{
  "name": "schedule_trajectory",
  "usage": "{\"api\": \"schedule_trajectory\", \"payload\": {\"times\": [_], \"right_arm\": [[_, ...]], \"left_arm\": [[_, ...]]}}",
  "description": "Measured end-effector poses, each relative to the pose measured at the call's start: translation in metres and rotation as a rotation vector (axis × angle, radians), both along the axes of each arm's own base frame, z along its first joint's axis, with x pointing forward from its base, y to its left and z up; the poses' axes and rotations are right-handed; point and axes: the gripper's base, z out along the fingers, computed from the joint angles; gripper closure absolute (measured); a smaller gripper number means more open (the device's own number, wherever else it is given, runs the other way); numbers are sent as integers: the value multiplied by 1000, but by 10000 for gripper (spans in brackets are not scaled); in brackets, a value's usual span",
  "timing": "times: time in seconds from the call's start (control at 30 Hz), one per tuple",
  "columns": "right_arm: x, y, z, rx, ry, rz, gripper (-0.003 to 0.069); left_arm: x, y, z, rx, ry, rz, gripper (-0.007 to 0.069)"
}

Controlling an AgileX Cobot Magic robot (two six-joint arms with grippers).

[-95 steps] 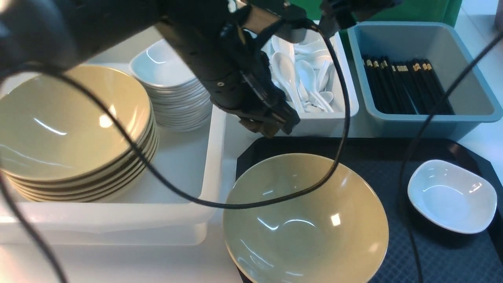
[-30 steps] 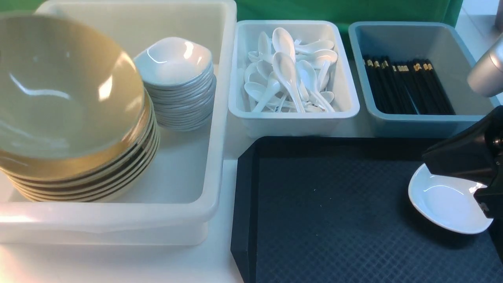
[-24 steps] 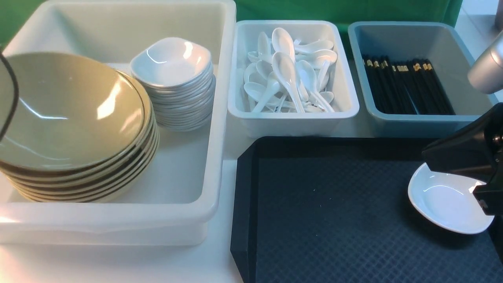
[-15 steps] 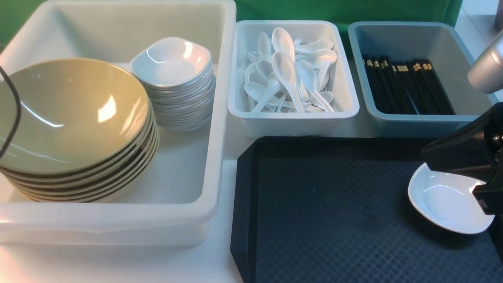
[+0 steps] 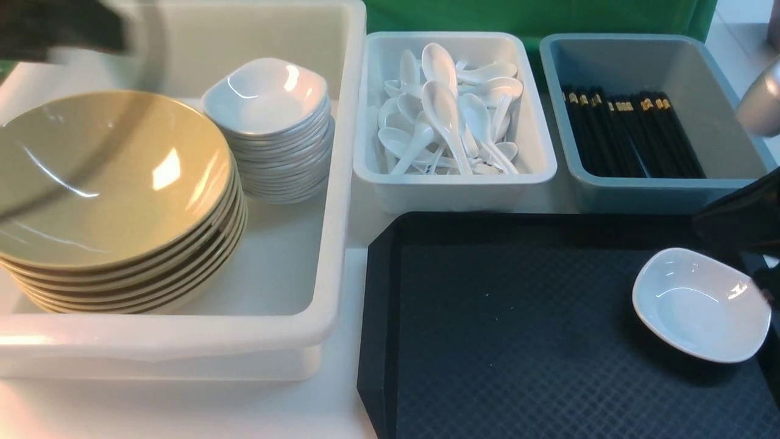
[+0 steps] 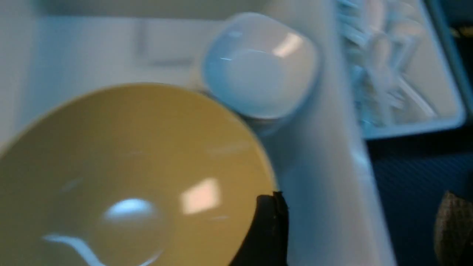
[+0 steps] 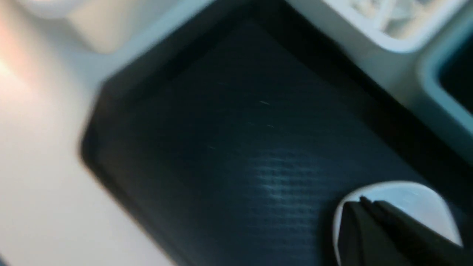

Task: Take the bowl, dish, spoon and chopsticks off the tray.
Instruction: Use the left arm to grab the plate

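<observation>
The black tray [image 5: 518,341] holds only the small white dish [image 5: 701,303], at its right end. The bowl [image 5: 109,177] sits on top of the bowl stack in the big white bin [image 5: 341,183]. No spoon or chopsticks lie on the tray. My left gripper [image 6: 362,207] is open and empty, above the bin wall beside the bowl [image 6: 122,177]. Its arm is a dark blur at the back left [image 5: 61,27]. My right gripper [image 7: 362,201] looks shut, with its tip over the dish [image 7: 414,203]. Its dark body [image 5: 737,219] shows at the right edge.
A stack of white dishes [image 5: 268,97] stands behind the bowls in the big bin. A white bin of spoons [image 5: 451,116] and a grey-blue bin of chopsticks [image 5: 627,134] stand behind the tray. White table [image 5: 183,408] runs along the front left.
The bowl has gone from the tray onto the stack and settled flat. My left arm has let it go and lifted to the back left. My right gripper has moved right and forward; the dish stays put.
</observation>
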Motion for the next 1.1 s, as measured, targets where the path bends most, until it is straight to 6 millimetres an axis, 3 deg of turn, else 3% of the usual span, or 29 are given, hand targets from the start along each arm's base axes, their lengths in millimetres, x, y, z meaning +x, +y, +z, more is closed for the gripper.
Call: {"api": "schedule_trajectory", "payload": {"times": [0.03,0.1,0.13,0.17,0.2,0.27,0.33,0.37,0.53,0.57,0.63,0.77,0.83,1.0,1.1], "right_arm": [[-2,-5,6,-27,-3,-34,622],[-5,-9,11,-40,-6,-56,622],[-11,-15,17,-58,-9,-87,622],[-16,-19,20,-70,-10,-105,622],[-18,-20,22,-70,-14,-109,622],[-30,-30,26,-87,-18,-152,622],[-48,-42,34,-74,-64,-207,622],[-54,-45,37,-63,-80,-217,622],[-83,-59,45,-6,-156,-239,622],[-93,-63,47,16,-184,-245,622],[-100,-66,49,29,-204,-248,622],[-116,-74,52,58,-251,-252,622],[-119,-75,52,63,-258,-252,622],[-120,-75,51,51,-258,-244,622],[-118,-75,48,37,-248,-238,622]], "left_arm": [[4,-29,-8,10,24,-77,139],[9,-54,-18,26,40,-130,142],[17,-88,-34,50,57,-191,144],[21,-111,-45,66,65,-231,145],[22,-116,-48,68,68,-243,145],[27,-161,-71,94,83,-327,146],[31,-222,-102,117,103,-437,148],[33,-241,-113,126,112,-469,148],[44,-298,-152,159,147,-548,148],[54,-322,-174,161,171,-568,148],[58,-334,-184,156,186,-576,148],[74,-369,-224,101,252,-594,148],[80,-379,-233,75,262,-599,148],[87,-392,-260,62,306,-604,153],[89,-394,-264,49,313,-591,196]]}}
